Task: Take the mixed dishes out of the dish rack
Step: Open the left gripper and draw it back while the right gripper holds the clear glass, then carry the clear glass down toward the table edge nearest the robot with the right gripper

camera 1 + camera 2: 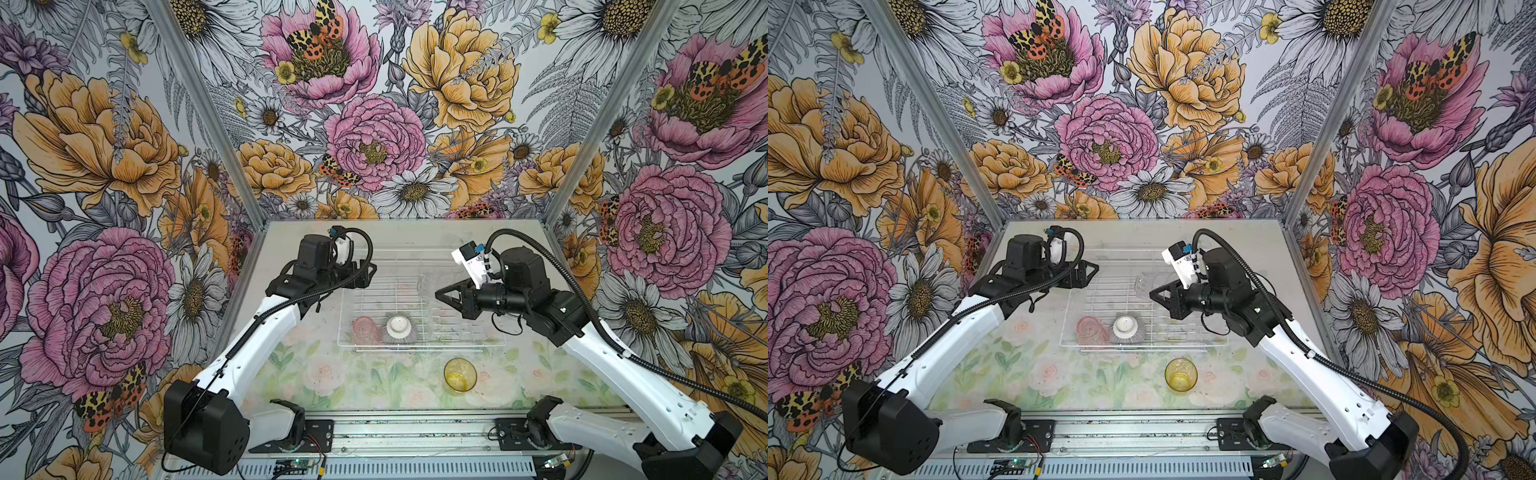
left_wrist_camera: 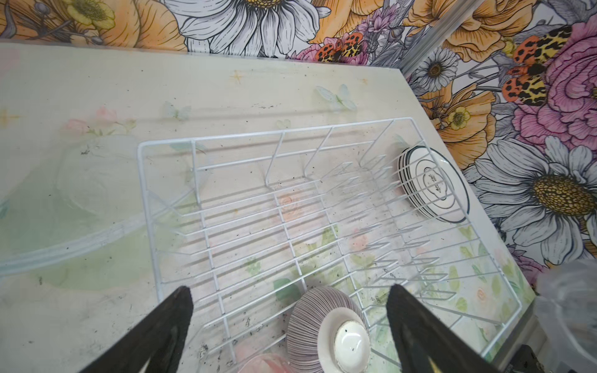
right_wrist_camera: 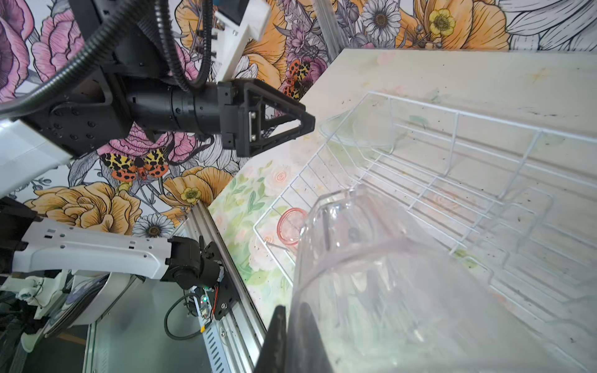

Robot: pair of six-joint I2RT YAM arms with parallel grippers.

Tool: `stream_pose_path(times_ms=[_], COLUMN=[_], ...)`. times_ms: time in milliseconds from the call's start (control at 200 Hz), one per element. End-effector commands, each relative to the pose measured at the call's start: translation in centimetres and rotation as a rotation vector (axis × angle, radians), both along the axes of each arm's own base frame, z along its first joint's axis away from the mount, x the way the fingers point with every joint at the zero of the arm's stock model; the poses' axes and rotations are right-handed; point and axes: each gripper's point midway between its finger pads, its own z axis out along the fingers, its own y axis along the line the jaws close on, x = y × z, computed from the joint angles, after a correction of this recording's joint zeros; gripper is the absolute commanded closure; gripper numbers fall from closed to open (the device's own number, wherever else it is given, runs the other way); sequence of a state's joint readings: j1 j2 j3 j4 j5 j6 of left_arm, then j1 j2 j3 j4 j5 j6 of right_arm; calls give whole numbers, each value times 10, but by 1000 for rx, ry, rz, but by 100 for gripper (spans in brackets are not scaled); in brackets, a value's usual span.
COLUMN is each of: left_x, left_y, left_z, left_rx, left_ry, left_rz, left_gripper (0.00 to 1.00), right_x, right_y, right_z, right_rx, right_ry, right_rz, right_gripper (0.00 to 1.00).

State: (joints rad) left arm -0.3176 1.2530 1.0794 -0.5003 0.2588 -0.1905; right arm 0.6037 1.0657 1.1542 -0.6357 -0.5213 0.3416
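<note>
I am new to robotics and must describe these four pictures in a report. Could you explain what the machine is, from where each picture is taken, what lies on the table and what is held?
The machine is a left arm and a right arm, mounted at the table's near edge, each ending in a two-fingered hand. Two pictures look down from one camera head above, almost alike; the other two come from cameras on the wrists. On the table stands a white wire dish rack. In it are a pink tumbler and an upturned striped bowl; white plates sit at its end. An amber tumbler sits in front. The left hand is open and empty. The right hand is shut on a clear tumbler over the rack.
</note>
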Motion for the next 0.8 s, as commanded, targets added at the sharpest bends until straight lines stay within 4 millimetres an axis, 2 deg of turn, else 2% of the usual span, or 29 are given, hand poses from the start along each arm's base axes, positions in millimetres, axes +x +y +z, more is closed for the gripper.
stream_pose_path(times_ms=[0,190,345,515,681,796], left_x=[5,9,10,9,7,7], left_y=[9,13,14,15,15,16], left_z=[4,1,-2,0,0,0], left_rx=[48,76,84,82,83,84], left_ry=[-19,-8,3,5,9,10], left_rz=[15,18,18,16,16,18], left_gripper=[5,5,5,6,6,6], right_x=[-10,-35,-66,-101,-132,-144], right_y=[-5,-6,-4,19,32,37], right_z=[4,-11,-27,-32,-66,-91], right_rx=[-108,-283,-477,-561,-691,-776], right_ry=[-35,-21,-40,-90,-19,27], right_rz=[4,44,124,284,448,526], right_gripper=[100,100,100,100,100,100])
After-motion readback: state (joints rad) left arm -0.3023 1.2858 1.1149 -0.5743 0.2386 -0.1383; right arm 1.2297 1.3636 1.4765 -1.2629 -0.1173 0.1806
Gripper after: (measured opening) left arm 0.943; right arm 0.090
